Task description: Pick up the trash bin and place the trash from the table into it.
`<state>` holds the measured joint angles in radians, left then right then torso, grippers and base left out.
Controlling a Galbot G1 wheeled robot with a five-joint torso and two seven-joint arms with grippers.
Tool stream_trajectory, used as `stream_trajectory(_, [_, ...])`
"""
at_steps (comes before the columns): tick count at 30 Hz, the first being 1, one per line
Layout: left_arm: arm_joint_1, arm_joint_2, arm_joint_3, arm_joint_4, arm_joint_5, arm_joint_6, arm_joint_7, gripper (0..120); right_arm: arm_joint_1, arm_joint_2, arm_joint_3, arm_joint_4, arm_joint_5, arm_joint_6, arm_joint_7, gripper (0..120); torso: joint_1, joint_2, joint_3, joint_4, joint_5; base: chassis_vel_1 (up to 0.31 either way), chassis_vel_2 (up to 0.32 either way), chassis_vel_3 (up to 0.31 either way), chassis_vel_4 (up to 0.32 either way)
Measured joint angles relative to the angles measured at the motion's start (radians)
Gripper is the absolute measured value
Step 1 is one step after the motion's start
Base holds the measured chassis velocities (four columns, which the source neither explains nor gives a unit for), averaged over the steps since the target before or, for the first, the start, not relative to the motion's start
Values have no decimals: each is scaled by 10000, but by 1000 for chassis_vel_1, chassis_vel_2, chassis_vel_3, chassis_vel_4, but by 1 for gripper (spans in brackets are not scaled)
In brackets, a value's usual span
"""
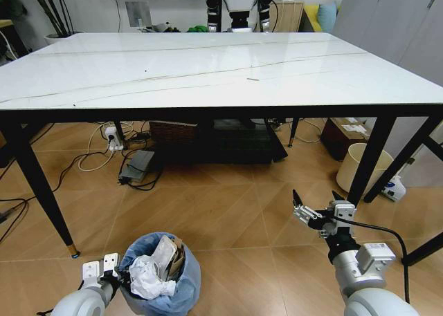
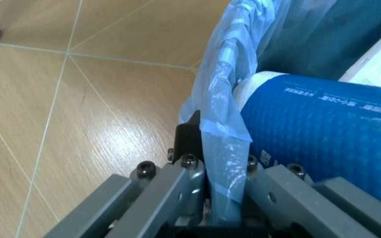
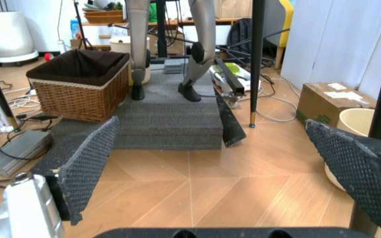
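The room is evenly bright, with soft light from above. The white surface carries a pale sheen toward its far right, and its underside throws a broad, soft shadow over the floor beneath. The floor itself shows glossy streaks of glare in the left wrist view. There the nearest tool parts are slightly soft. In the right wrist view the close pads look about as sharp as the background.
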<state>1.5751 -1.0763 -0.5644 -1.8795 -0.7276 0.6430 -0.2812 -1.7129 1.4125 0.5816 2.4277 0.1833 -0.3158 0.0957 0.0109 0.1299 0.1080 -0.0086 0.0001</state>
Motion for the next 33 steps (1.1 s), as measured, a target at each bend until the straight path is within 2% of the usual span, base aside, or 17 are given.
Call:
stream_trajectory(4, [-6,-8,0,5,-33,5,-37,4,3,9,-3,-1,0,0,0,100,0,1,1,1,0,0,0,0,0])
stream_trajectory(7, [-4,-15,15,-29,-33,-93,-42,19,5,13,-5,-4,1,0,0,100,0,2,2,0,0,0,0,0,0])
stream_trajectory(9, [4,-16,21,-43,6,-159,-42,22,6,14,-5,-4,1,0,0,100,1,2,2,0,0,0,0,0,0])
stream_trajectory(15, [267,73,-33,-501,210,-360,97,48,87,-9,143,-4,157,4,10,100,1,3,2,0,0,0,0,0,0])
stream_trajectory(16, [267,73,-33,-501,210,-360,97,48,87,-9,143,-4,157,4,10,100,1,3,2,0,0,0,0,0,0])
stream_trajectory(19, [479,128,-163,-817,776,-542,497,61,122,-52,220,6,259,-4,24,100,1,4,3,0,0,0,0,0,0])
stream_trajectory(20, [479,128,-163,-817,776,-542,497,61,122,-52,220,6,259,-4,24,100,1,4,3,0,0,0,0,0,0])
stream_trajectory(27, [842,164,-275,-1334,1088,-665,532,90,177,-88,248,-38,315,-19,34,100,1,5,3,0,0,0,0,0,0])
stream_trajectory(28, [842,164,-275,-1334,1088,-665,532,90,177,-88,248,-38,315,-19,34,100,1,5,3,0,0,0,0,0,0])
stream_trajectory(30, [841,148,-239,-1480,1040,-678,389,98,176,-89,235,-44,316,-22,35,100,1,5,3,0,-1,0,0,0,0])
stream_trajectory(33, [842,149,-234,-1831,926,-828,257,100,174,-88,248,-35,336,-26,40,100,1,4,4,0,-1,0,0,0,0])
